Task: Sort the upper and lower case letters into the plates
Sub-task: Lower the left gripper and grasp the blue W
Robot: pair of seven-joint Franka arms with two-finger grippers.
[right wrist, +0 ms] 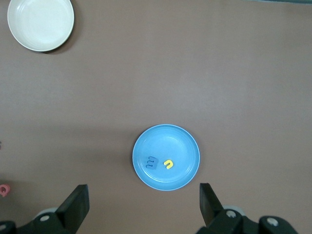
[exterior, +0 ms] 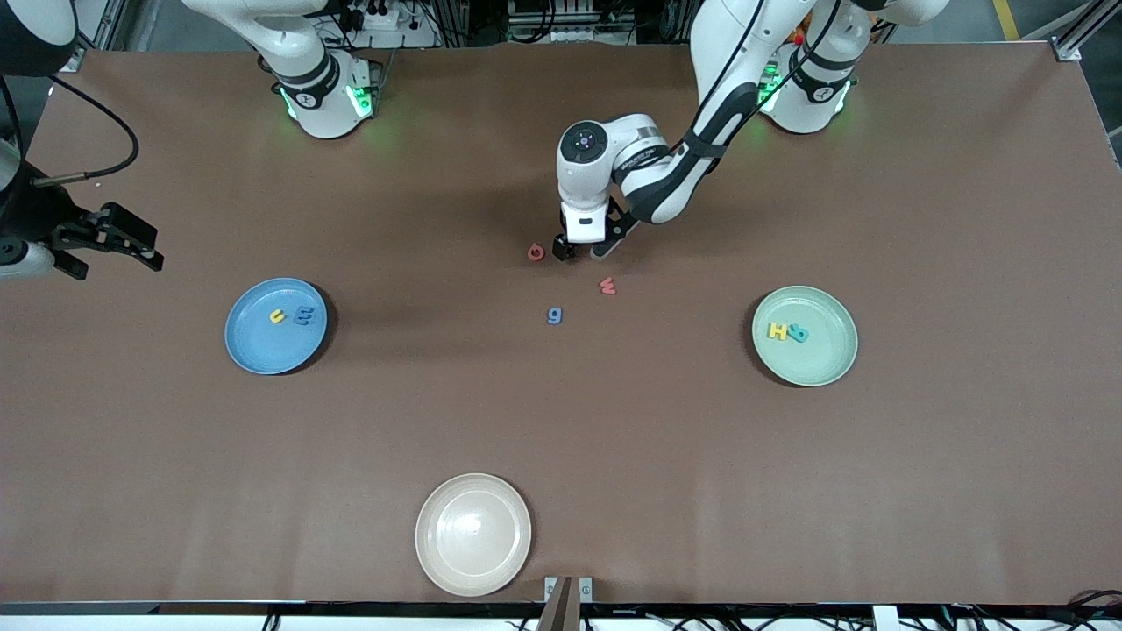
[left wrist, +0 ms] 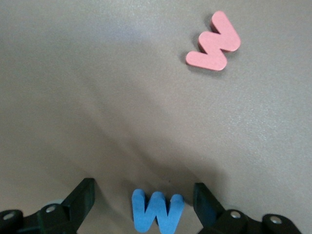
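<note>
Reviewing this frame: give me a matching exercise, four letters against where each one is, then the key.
Things:
1. yellow u
2. yellow H
3. blue W
4. blue g

Places:
A. on the green plate
B. on the bare table, nearer the front camera than the red w
C. on the blue plate
D. on the table between the open fingers of the left gripper

Pairs: 1-C, 2-A, 3-D, 4-B
</note>
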